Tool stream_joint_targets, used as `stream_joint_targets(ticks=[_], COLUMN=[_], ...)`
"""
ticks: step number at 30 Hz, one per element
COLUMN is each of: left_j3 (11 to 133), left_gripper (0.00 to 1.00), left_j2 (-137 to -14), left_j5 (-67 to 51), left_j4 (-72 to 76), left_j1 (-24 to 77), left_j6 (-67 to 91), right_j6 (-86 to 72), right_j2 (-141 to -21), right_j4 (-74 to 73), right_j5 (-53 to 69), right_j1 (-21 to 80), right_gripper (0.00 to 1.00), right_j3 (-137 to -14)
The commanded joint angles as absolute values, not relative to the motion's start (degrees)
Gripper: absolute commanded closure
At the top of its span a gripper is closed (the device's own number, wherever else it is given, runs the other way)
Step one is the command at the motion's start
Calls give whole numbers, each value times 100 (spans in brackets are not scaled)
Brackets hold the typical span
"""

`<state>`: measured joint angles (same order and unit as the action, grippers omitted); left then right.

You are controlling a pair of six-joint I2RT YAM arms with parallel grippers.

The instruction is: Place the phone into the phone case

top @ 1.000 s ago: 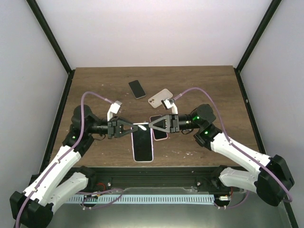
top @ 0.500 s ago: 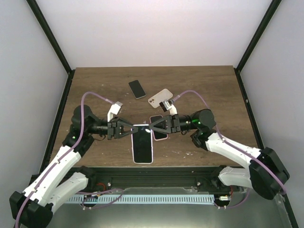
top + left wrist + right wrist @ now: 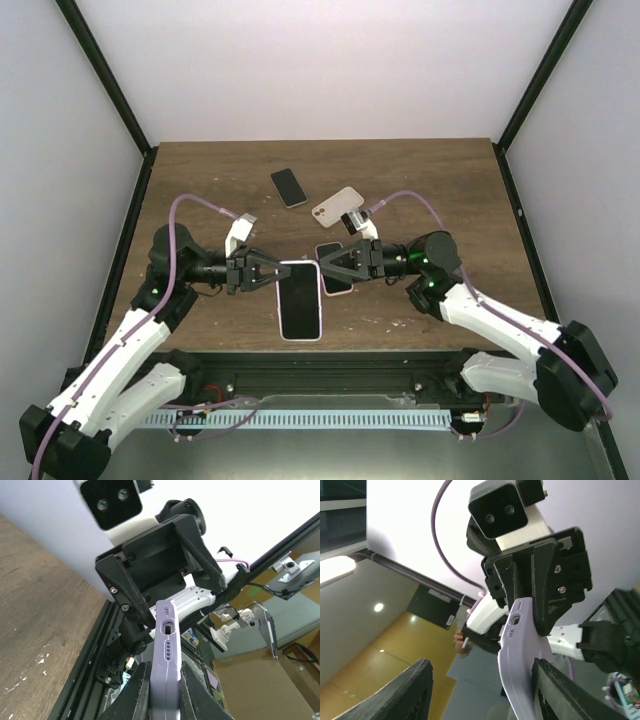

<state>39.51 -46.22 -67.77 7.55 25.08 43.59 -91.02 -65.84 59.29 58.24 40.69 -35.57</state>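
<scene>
Phone (image 3: pixel 300 300): black screen facing up, lavender edge, long axis running from the near bench edge toward the far side. It sits over the near-centre part of the bench (image 3: pixel 440 180), between the two arms.

Left gripper (image 3: pixel 277 270): clamped on the phone at the far left corner. In the left wrist view the fingers (image 3: pixel 139 690) press on both faces of the phone (image 3: pixel 165 665), whose lavender edge shows a port slot and a row of small holes and points toward the opposing arm.

Right gripper (image 3: pixel 320 265): fingers spread wide, level with the far right corner of the phone. In the right wrist view the phone (image 3: pixel 520 685) stands between the fingers (image 3: pixel 415 690), closer to the right-hand one; contact with it cannot be determined.

Pink-edged phone: flat on the bench just right of the phone, partly under the right gripper.

Pale phone case (image 3: pixel 335 205): flat on the bench, beyond the pink-edged phone, at an angle.

Small dark phone (image 3: pixel 289 187): flat on the bench, left of the pale phone case, well apart from both grippers.
</scene>
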Motion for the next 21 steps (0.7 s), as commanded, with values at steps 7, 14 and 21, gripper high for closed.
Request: stream_joint_targets(ticks=[7, 14, 21], left_j3=[3499, 3475, 4138], left_gripper=[100, 100, 74], left_j2=[-4500, -4463, -4338], left_j5=[-5576, -5319, -5278], left_j4=[1774, 1895, -127], left_j1=[2435, 2439, 2435], left_j6=[5299, 5439, 3826], right_j6=[-5808, -5337, -4953], right_j2=[-5904, -6107, -6092], right_j4=[1705, 1198, 843], right_j5=[5164, 5069, 5151], right_j1=[4441, 4674, 4676], right_gripper=[43, 54, 99], right_j3=[-4441, -4495, -4632])
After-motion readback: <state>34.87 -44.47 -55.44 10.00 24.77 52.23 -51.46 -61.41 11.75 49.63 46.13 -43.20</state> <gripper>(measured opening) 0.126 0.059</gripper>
